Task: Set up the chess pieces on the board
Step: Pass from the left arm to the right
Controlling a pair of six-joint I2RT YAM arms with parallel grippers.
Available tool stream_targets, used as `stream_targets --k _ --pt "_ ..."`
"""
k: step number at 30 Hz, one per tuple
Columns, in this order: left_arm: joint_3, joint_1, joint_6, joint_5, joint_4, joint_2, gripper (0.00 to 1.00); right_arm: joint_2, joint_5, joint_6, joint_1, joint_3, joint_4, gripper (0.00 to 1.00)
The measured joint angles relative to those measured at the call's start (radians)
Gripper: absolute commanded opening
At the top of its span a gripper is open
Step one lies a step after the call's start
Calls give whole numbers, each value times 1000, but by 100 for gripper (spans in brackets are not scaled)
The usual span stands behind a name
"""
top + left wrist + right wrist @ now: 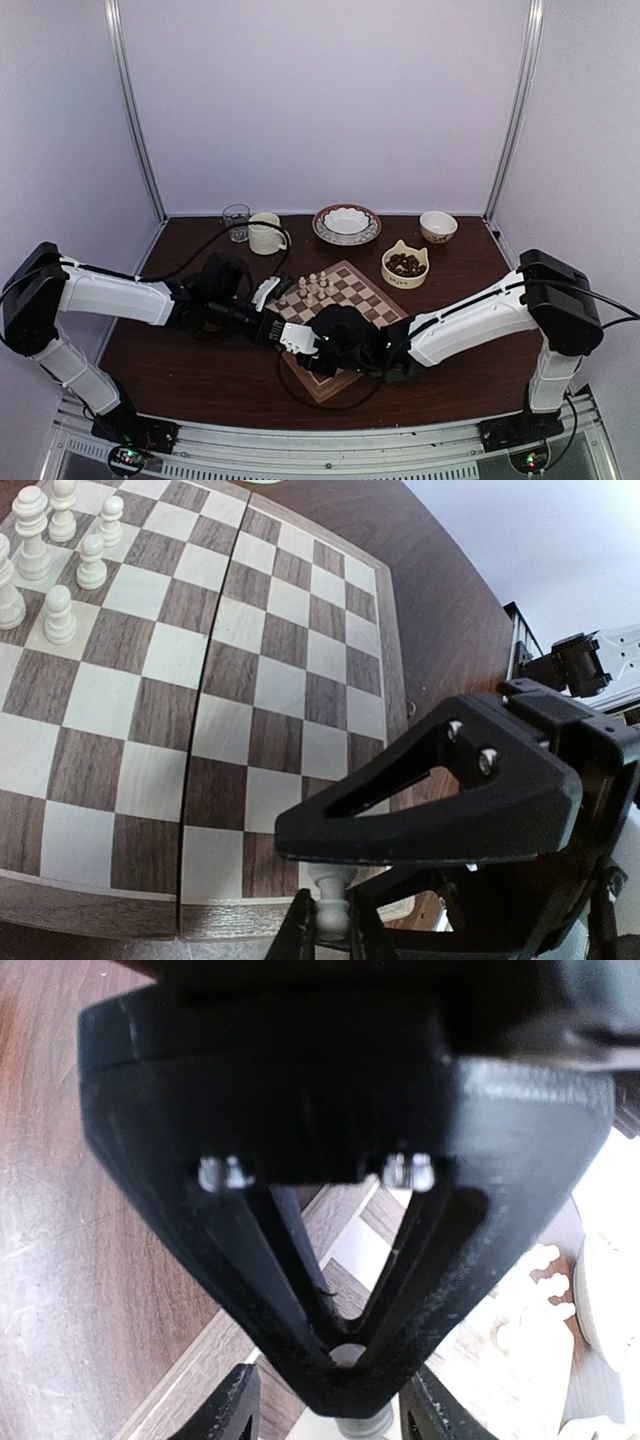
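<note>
The board [365, 300] lies in the middle of the brown table, with several pale chess pieces [315, 288] standing on its far left corner. Both arms meet over the board's near left corner. My left gripper [333, 927] is shut on a pale chess piece [333, 912], held low over the board's rim [90, 905]. In the right wrist view that same chess piece [362, 1425] stands between my right gripper's [335, 1415] fingers, which are open and clear of it on both sides. The left gripper's black fingers [300, 1280] fill that view and hide most of the board.
Along the back stand a glass [237, 222], a cream mug [266, 234], a patterned plate holding a white bowl [346, 224] and a small bowl [438, 226]. A cat-shaped bowl [405, 265] of dark pieces sits right of the board. A black cable [300, 395] loops near the front edge.
</note>
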Motion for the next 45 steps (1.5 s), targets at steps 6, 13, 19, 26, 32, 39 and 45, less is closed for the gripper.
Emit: stream_targets --k 6,13,19,26,32,39,45 --pt "-2 6 -11 45 32 0 2 -19 -7 0 -5 -37 23 47" --pt "-2 7 -12 79 46 0 2 -19 -5 -3 -8 -39 24 44" --pt "-2 7 -12 89 46 0 2 -19 2 -3 -8 -39 30 41" --pt "-2 7 -11 90 44 16 2 -29 3 -3 -8 -43 31 46" --pt "-2 7 -11 90 37 30 2 -43 2 -3 -8 -46 30 37" --pt "9 11 -11 89 37 33 6 -43 -2 -2 -8 -46 23 17" --pt "10 11 -11 87 37 34 19 -43 -3 -6 -8 -46 18 13"
